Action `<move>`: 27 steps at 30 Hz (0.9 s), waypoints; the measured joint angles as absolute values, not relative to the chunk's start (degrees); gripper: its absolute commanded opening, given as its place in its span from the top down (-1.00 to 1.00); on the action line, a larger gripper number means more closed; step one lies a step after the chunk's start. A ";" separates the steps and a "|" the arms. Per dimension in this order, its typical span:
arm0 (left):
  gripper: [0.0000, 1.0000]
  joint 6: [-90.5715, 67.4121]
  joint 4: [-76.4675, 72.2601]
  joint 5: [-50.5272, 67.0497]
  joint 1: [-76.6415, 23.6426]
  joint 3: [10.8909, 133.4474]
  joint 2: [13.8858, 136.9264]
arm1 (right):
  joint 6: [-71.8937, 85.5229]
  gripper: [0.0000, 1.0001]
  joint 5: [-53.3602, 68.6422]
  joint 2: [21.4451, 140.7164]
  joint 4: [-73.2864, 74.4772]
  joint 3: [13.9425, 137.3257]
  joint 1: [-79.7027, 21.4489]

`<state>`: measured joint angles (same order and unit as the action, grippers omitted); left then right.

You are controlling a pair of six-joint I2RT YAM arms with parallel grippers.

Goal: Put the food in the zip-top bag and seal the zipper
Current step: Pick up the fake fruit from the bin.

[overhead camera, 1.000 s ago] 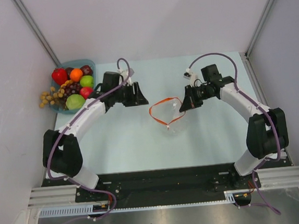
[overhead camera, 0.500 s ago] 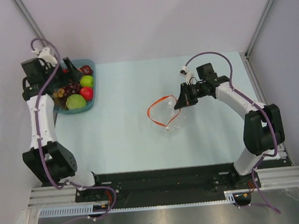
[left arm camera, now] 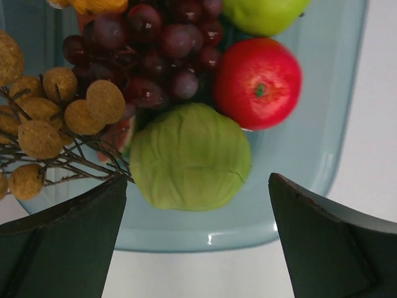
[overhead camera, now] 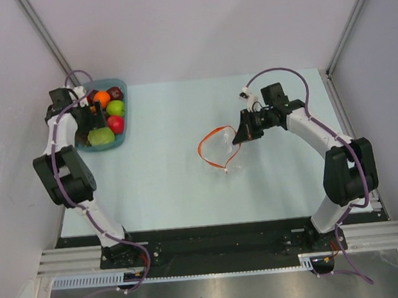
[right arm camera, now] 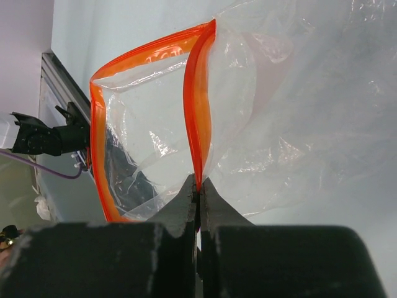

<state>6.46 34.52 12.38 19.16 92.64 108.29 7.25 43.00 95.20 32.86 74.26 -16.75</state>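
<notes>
Left fingers [left arm camera: 322, 236] spread wide, empty, hovering over the green cabbage [left arm camera: 189, 155] in the teal tray [left arm camera: 335, 124], upper left of the top view. Right fingers [right arm camera: 183, 208] pinched shut on the zipper [right arm camera: 197, 105], propping the zip-top bag [overhead camera: 221, 150] open mid-frame on the surface [overhead camera: 167, 180]. Cabbage looks light, glossy, probably slippery: straddle its widest part. Bag is floppy film; the strip is the only stiff hold.

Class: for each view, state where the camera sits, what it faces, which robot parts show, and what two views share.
Top external: above, behind the robot, looking down at the table; left arm and right arm show.
Left wrist: on its arm, looking into the tray; open left pincer shows.
Right wrist: on its arm, facing the bag; right pincer grips zipper.
Shared: tray, in top and left wrist.
</notes>
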 measured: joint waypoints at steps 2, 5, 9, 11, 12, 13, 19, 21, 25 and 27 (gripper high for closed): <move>-0.99 7.35 34.50 10.61 19.00 93.58 110.52 | 7.03 1.00 42.74 95.20 33.04 74.41 -16.75; -0.99 9.19 34.46 8.23 18.35 95.53 113.49 | 6.61 1.00 42.39 95.20 33.47 74.72 -16.78; -0.95 10.96 34.72 6.50 17.10 98.35 116.66 | 6.04 1.00 42.17 95.37 34.20 75.22 -16.78; -0.96 11.66 34.94 6.04 16.56 99.44 118.04 | 5.74 1.00 41.85 95.57 34.28 75.42 -16.78; -0.96 12.03 35.20 5.69 16.34 99.77 118.65 | 5.67 1.00 41.71 95.64 34.39 75.48 -16.78; -0.96 12.27 35.55 5.39 16.14 99.90 119.15 | 5.54 1.00 41.52 95.72 34.48 75.48 -16.78; -0.58 14.06 36.60 4.03 15.75 99.90 120.11 | 5.08 1.00 41.04 96.07 35.03 75.50 -16.78; -0.19 14.35 36.62 3.99 15.77 99.90 120.11 | 4.91 1.00 40.95 96.07 35.07 75.53 -16.78; 0.52 15.18 37.43 4.29 15.75 99.90 120.11 | 4.86 1.00 40.95 96.07 35.07 75.53 -16.75; 0.74 15.33 37.91 4.69 15.75 99.90 120.11 | 4.84 1.00 40.95 96.07 35.07 75.53 -16.67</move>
